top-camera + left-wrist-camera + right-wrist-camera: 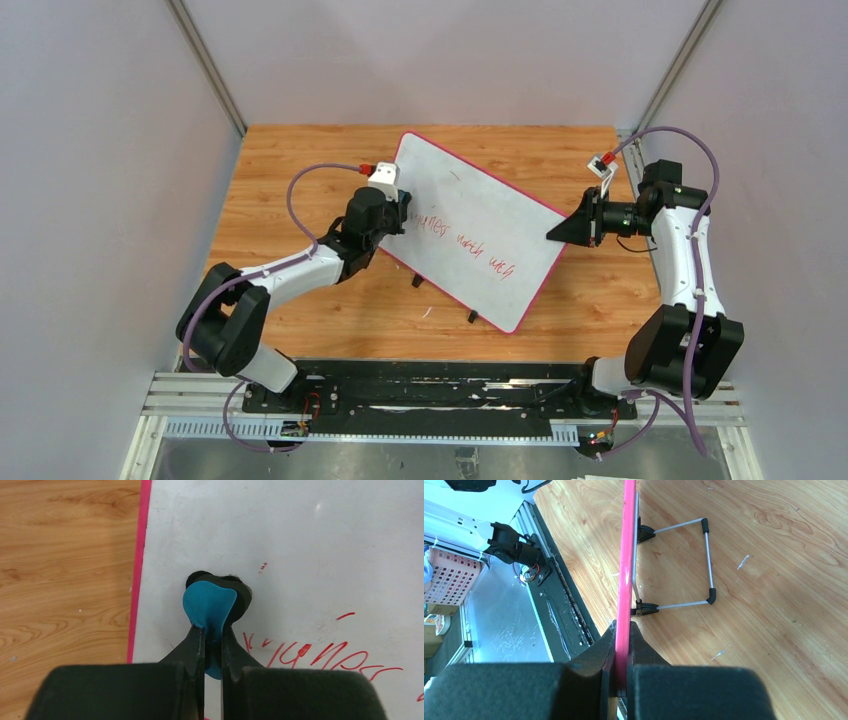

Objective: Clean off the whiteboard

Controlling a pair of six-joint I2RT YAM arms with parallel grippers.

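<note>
The whiteboard [470,225] lies tilted across the middle of the table, with red writing [470,245] on its near half. My left gripper [397,212] is shut on the blue-and-black eraser [212,602], which presses on the board near its left edge, just above the start of the red writing [320,655]. My right gripper [556,236] is shut on the board's pink rim [626,575] at its right edge. The board also shows in the left wrist view [310,545].
The board's wire stand with black feet [706,565] rests on the wooden table [300,180] under the board. Grey walls close in left and right. A metal rail [440,385] with the arm bases runs along the near edge.
</note>
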